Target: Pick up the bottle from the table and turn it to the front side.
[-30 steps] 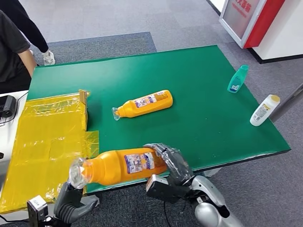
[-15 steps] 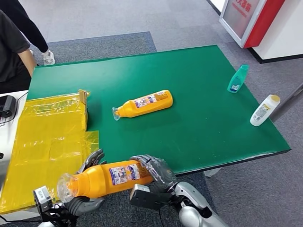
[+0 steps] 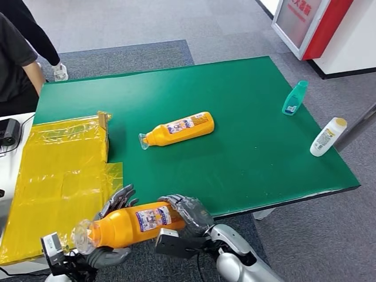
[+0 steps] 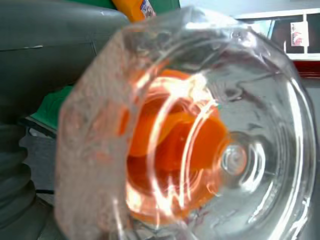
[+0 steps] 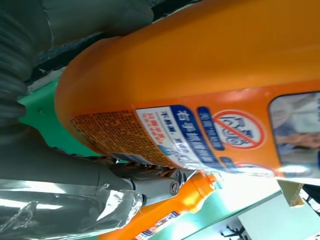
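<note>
My right hand (image 3: 188,212) grips the orange bottle (image 3: 133,225) by its base, off the table (image 3: 248,147); my left hand (image 3: 111,205) cups its clear-capped neck, fingers spread. If either grip loosens while I roll it, it could slip to the floor.

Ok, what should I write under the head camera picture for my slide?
Both robot hands, left and right, hold an orange bottle sideways before the green table.

A green table (image 3: 248,158) is set on grey carpet. On it a second orange bottle (image 3: 176,130), a teal bottle (image 3: 295,98), a white bottle (image 3: 328,137) and yellow plastic sheeting (image 3: 57,170) are seen lying.
</note>
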Tool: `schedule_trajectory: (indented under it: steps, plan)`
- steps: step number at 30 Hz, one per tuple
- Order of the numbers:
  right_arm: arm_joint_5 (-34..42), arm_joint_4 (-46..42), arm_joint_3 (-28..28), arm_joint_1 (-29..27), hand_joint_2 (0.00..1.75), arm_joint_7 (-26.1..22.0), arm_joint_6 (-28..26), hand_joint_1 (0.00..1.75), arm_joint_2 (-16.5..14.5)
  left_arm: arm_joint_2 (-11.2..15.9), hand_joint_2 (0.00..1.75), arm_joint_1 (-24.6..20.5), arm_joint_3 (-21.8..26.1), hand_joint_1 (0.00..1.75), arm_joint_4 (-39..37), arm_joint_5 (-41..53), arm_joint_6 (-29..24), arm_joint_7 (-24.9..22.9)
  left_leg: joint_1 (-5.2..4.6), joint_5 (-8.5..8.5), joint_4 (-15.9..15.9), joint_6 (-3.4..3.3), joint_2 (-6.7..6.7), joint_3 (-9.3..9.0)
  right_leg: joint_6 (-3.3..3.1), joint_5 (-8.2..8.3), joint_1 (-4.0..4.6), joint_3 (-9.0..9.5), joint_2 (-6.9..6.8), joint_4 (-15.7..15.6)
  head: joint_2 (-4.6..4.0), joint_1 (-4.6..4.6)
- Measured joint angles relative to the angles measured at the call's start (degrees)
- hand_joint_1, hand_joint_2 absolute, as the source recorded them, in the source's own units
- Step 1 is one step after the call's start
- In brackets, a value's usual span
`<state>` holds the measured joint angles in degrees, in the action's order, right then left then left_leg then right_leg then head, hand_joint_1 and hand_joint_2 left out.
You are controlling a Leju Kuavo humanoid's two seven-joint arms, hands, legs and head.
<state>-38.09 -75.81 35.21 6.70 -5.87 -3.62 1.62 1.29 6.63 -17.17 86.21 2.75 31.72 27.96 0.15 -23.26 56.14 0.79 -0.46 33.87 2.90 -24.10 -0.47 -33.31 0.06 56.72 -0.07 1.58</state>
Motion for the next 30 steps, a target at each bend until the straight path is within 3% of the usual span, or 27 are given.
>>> schedule_trajectory:
  steps: [11, 12, 13, 15, 16, 17, 18, 20, 24, 28, 30]
  plan:
    - [-0.03, 2.79, 0.72, 1.20, 1.75, 0.03, -0.03, 1.75, -0.58, 0.89, 1.75, -0.51, -1.23, 0.00, 0.03, 0.26, 0.22, 0.07, 0.00, 0.00, 0.00, 0.01, 0.00, 0.03, -0.01, 0.00, 0.00, -0.03, 0.00, 0.00, 0.00, 0.00]
    - [-0.04, 2.87, 0.75, 1.25, 1.75, 0.04, -0.03, 1.75, -0.59, 0.95, 1.75, -0.53, -1.26, 0.18, 0.03, 0.26, 0.31, 0.10, 0.00, 0.00, 0.00, 0.01, 0.00, 0.03, -0.01, 0.00, 0.00, -0.04, 0.00, 0.00, 0.00, 0.00]
    - [-0.10, 3.02, 0.84, 1.34, 1.75, 0.06, -0.03, 1.72, -0.60, 1.03, 1.75, -0.56, -1.33, 0.62, 0.03, 0.32, 0.45, 0.22, 0.00, 0.00, 0.00, 0.01, 0.00, 0.04, -0.01, 0.00, 0.00, -0.04, 0.00, 0.00, 0.00, -0.01]
    - [-0.34, 3.58, 1.17, 1.67, 1.75, 0.13, -0.24, 1.01, -0.64, 1.22, 1.75, -0.61, -1.58, 1.49, 0.03, 1.34, 0.11, 0.64, 0.00, 0.00, 0.00, 0.01, 0.00, 0.04, -0.01, 0.00, 0.00, -0.04, 0.00, 0.00, 0.00, -0.01]
    - [-0.46, 3.94, 1.35, 1.82, 1.75, 0.22, -0.50, 0.74, -0.69, 1.32, 1.75, -0.62, -1.80, 1.75, 0.03, 2.46, -0.84, 0.78, 0.00, 0.00, 0.00, 0.01, 0.00, 0.04, -0.01, 0.00, 0.00, -0.04, 0.00, 0.00, 0.00, -0.01]
    - [-0.55, 4.23, 1.47, 1.88, 1.75, 0.37, -0.86, 0.34, -0.73, 1.39, 1.75, -0.60, -2.04, 1.75, 0.08, 3.99, -2.46, 0.70, 0.00, 0.00, 0.00, 0.01, 0.00, 0.04, -0.01, 0.00, 0.00, -0.04, 0.00, 0.00, 0.00, -0.01]
    - [-0.60, 4.40, 1.50, 1.79, 1.75, 0.58, -1.28, 0.29, -0.76, 1.43, 1.75, -0.48, -2.28, 1.75, 0.24, 5.68, -4.61, 0.40, 0.00, 0.00, 0.00, 0.01, 0.00, 0.04, -0.01, 0.00, 0.00, -0.04, -0.01, 0.00, 0.00, 0.00]
    - [-0.66, 4.31, 1.45, 1.16, 1.75, 0.99, -2.10, 0.01, -0.75, 1.33, 1.75, 0.00, -2.68, 1.75, 0.90, 8.67, -9.65, -0.71, 0.00, 0.00, 0.00, 0.01, 0.00, 0.04, -0.01, 0.00, 0.00, -0.04, 0.00, 0.00, 0.00, 0.01]
    - [-0.99, 0.94, 0.70, -2.03, 1.75, 1.56, -3.97, 0.00, -0.68, 0.67, 1.75, 1.49, -2.11, 1.75, 3.13, 15.56, -21.66, -2.97, 0.00, -0.01, 0.00, 0.01, 0.00, 0.07, -0.01, -0.01, 0.00, -0.08, 0.00, 0.00, 0.00, -0.01]
    - [-1.75, -9.02, -2.57, -9.47, 1.75, 3.29, -7.93, 0.00, 0.42, -0.35, 1.75, 4.86, 2.42, 1.75, 10.09, 40.30, -48.40, -8.26, 0.02, -0.12, 0.00, 0.08, 0.01, 0.12, -0.06, -0.08, 0.02, -0.16, 0.03, 0.00, 0.00, -0.01]
    - [-1.95, -13.38, -3.90, -12.29, 1.75, 3.84, -7.98, 0.00, 1.21, -0.27, 1.75, 5.74, 4.64, 1.75, 13.27, 47.99, -57.91, -9.74, 0.03, -0.14, 0.00, 0.10, 0.01, 0.14, -0.07, -0.10, 0.03, -0.19, 0.05, 0.00, 0.00, -0.02]
